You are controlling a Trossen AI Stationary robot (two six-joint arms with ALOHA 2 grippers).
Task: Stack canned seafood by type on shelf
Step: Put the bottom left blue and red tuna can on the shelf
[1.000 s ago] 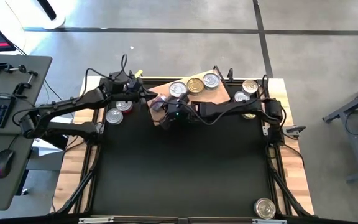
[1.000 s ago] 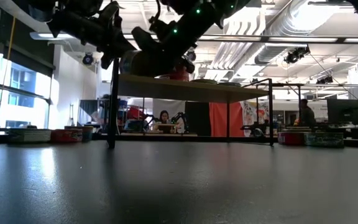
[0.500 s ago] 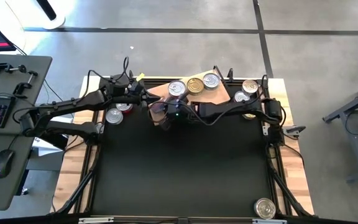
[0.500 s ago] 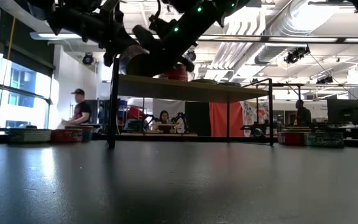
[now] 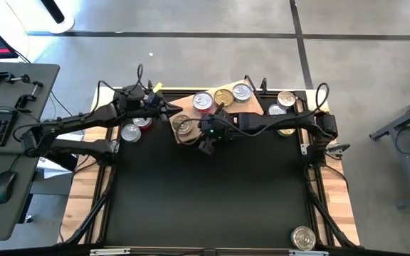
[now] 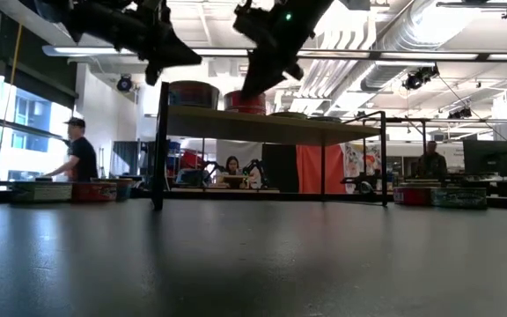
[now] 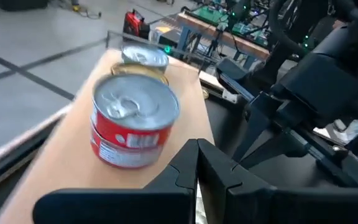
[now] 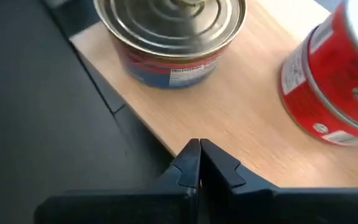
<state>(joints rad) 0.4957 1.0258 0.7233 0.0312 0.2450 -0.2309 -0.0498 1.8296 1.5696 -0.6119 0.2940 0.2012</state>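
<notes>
The shelf [image 5: 191, 111] is a light-brown board raised on legs at the table's far side. Several tins stand on it: a gold-lidded, blue-labelled tin [image 5: 184, 126] [image 8: 169, 37] at its left end, a red tin with a silver lid [image 5: 203, 102] [image 7: 135, 121], then a gold lid [image 5: 223, 97] and a silver lid [image 5: 242, 91]. My right gripper [image 8: 197, 149] hovers shut over the shelf's near edge, just right of the gold-lidded tin. My left gripper [image 7: 197, 158] is shut above the shelf's left end, pointing at the red tin.
Loose tins stand on the table right of the shelf [image 5: 286, 98] [image 5: 276, 111], left of it [image 5: 130, 132], and one at the near right corner [image 5: 303, 237]. The black mat [image 5: 212, 192] spreads out nearer than the shelf. People move in the room behind.
My right gripper has risen and drawn back from the shelf's left end toward the table's right, tipping as it went. The gold-lidded tin it covered now stands in plain sight on the shelf. A person has walked across the room behind.
</notes>
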